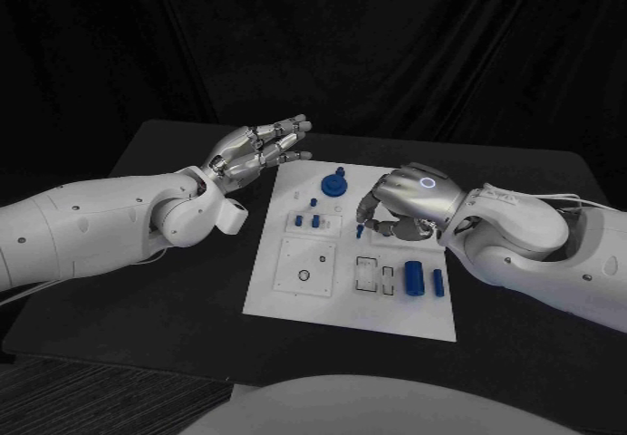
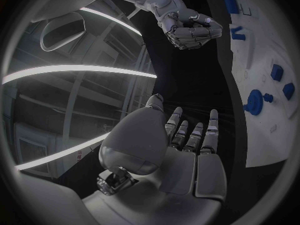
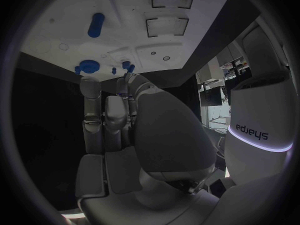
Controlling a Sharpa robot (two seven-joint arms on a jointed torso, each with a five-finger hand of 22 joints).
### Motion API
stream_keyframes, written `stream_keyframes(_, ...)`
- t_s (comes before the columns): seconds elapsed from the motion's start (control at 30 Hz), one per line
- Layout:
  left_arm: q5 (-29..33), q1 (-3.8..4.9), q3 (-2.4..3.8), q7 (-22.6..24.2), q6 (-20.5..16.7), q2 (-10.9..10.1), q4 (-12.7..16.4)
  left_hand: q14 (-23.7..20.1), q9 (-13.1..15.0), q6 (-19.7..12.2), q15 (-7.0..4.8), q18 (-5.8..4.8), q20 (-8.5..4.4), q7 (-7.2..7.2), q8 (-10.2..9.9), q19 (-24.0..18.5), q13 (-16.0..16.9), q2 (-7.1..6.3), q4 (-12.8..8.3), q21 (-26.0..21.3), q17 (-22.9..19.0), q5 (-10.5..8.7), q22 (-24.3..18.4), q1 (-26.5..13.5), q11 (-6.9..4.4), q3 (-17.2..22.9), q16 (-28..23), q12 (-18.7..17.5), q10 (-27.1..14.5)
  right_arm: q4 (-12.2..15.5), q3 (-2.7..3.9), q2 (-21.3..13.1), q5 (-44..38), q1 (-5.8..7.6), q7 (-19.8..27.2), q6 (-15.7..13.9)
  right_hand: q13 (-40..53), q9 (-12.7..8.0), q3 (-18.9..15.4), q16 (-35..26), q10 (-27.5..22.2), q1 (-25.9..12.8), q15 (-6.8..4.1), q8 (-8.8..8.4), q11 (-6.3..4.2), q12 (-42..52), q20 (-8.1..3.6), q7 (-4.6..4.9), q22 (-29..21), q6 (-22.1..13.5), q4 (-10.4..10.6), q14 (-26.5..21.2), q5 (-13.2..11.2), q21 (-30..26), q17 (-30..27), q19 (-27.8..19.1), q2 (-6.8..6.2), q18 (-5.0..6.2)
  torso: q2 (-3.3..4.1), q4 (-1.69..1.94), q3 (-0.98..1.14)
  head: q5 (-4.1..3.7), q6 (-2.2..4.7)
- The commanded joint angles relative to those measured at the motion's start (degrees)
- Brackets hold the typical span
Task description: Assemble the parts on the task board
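The white task board (image 1: 294,304) lies mid-table. On it are a blue round knob (image 1: 336,184), a few small blue pieces (image 1: 307,220), a blue cylinder (image 1: 413,276) and a thin blue bar (image 1: 438,283). My right hand (image 1: 405,204) hovers over the board's far middle with its fingers curled in. A small blue peg (image 1: 361,231) stands just below its fingertips. In the left wrist view a narrow gap separates the peg (image 2: 237,33) from that hand (image 2: 190,27). My left hand (image 1: 255,149) hangs open with fingers straight, beyond the board's far left corner.
The board's near half carries a square plate with a ring (image 1: 307,272) and dark rectangular slots (image 1: 375,275). Black table (image 1: 157,308) surrounds the board on all sides. Both forearms reach in from the sides.
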Motion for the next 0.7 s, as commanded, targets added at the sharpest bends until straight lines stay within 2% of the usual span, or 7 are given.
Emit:
stream_keyframes(0.03, 0.34, -0.09, 0.05, 2.1, 0.59, -0.19, 0.26, 0.91, 0.01, 0.6, 0.15, -2.53, 0.07, -0.17, 0.1, 1.62, 0.08, 0.25, 0.24, 1.03, 0.69, 0.86, 0.99, 0.46, 0.06, 0.72, 1.21, 0.79, 0.6, -0.61, 0.02, 1.09, -0.84, -0.56, -1.66, 3.96, -0.56, 0.87, -0.12, -0.16, 0.83, 0.1, 0.06, 0.87, -0.09, 0.36, -0.06, 0.21, 4.66, 0.45, -0.13, 0.22, -0.62, 0.22, 0.11, 0.24, 1.36, 1.72, -0.01, 0.16, -0.08, 0.07, 0.01)
stream_keyframes(0.33, 0.34, -0.09, 0.05, 1.87, 0.49, -0.79, 0.66, 1.07, 0.03, 0.75, 0.18, -2.75, 0.06, -0.15, 0.13, 2.06, 0.1, 0.27, 0.3, 1.22, 0.71, 0.93, 1.17, 0.56, 0.05, 0.74, 1.34, 0.87, 0.67, -2.83, 0.02, 4.66, -3.03, -2.2, -2.23, 5.04, -0.61, 0.84, -0.11, -0.29, 0.89, 0.06, 0.09, 0.68, -0.07, 0.3, -0.05, 0.25, 4.59, 0.23, -0.16, 0.16, -0.62, -0.12, 0.01, 0.12, 1.35, 1.76, -0.13, 0.26, -0.24, 0.53, 0.01)
stream_keyframes(0.5, 0.34, -0.09, 0.05, 1.77, 0.56, -0.75, 0.74, 1.07, 0.03, 0.75, 0.18, -2.75, 0.06, -0.15, 0.13, 2.06, 0.1, 0.27, 0.3, 1.22, 0.71, 0.93, 1.17, 0.56, 0.05, 0.74, 1.34, 0.87, 0.67, -3.81, 0.02, 5.65, -3.64, -2.81, -2.44, 5.06, -0.62, 0.83, -0.14, -0.33, 0.94, 0.0, 0.1, 0.61, -0.06, 0.29, -0.04, 0.26, 4.58, 0.16, -0.16, 0.15, -0.63, -0.18, -0.01, 0.09, 1.31, 1.77, -0.05, -0.04, -0.14, 1.21, 0.01)
stream_keyframes(0.57, 0.34, -0.09, 0.05, 1.71, 0.6, -0.7, 0.75, 1.09, 0.02, 0.73, 0.19, -2.79, 0.05, -0.15, 0.12, 2.15, 0.1, 0.27, 0.31, 1.26, 0.72, 0.94, 1.22, 0.58, 0.05, 0.74, 1.35, 0.85, 0.67, -4.22, 0.02, 5.72, -3.78, -2.97, -2.72, 5.04, -0.68, 0.79, -0.2, -0.42, 0.94, -0.18, 0.14, 0.41, -0.02, 0.2, -0.01, 0.3, 4.57, -0.05, -0.12, 0.11, -0.74, -0.22, -0.07, 0.06, 1.24, 1.76, -0.09, -0.11, -0.12, 1.2, 0.01)
stream_keyframes(0.63, 0.33, -0.09, 0.05, 1.68, 0.62, -0.67, 0.73, 1.13, 0.02, 0.7, 0.22, -2.86, 0.05, -0.13, 0.12, 2.24, 0.1, 0.28, 0.32, 1.3, 0.72, 0.98, 1.21, 0.63, 0.07, 0.76, 1.38, 0.86, 0.69, -4.57, 0.02, 5.75, -3.84, -3.04, -2.86, 4.81, -0.79, 0.68, -0.23, -0.49, 0.81, -0.47, 0.22, -0.02, 0.08, -0.02, 0.06, 0.39, 4.52, -0.55, -0.01, 0.09, -1.03, -0.42, -0.1, -0.03, 1.23, 1.77, -0.05, 0.02, -0.07, 0.9, 0.01)
stream_keyframes(0.7, 0.33, -0.09, 0.05, 1.68, 0.64, -0.62, 0.68, 1.21, 0.02, 0.7, 0.26, -2.96, 0.05, -0.12, 0.12, 2.33, 0.13, 0.3, 0.31, 1.33, 0.74, 1.05, 1.15, 0.71, 0.12, 0.8, 1.44, 1.01, 0.78, -4.9, 0.02, 5.81, -3.88, -3.08, -2.99, 4.51, -1.04, 0.26, -0.09, -1.5, 0.3, -0.66, 0.48, -1.13, 0.39, -0.51, 0.23, 0.75, 4.2, -1.98, 0.04, -0.41, -1.54, -2.04, -0.87, -0.67, 1.13, 1.94, -0.02, 0.17, -0.03, 0.64, 0.01)
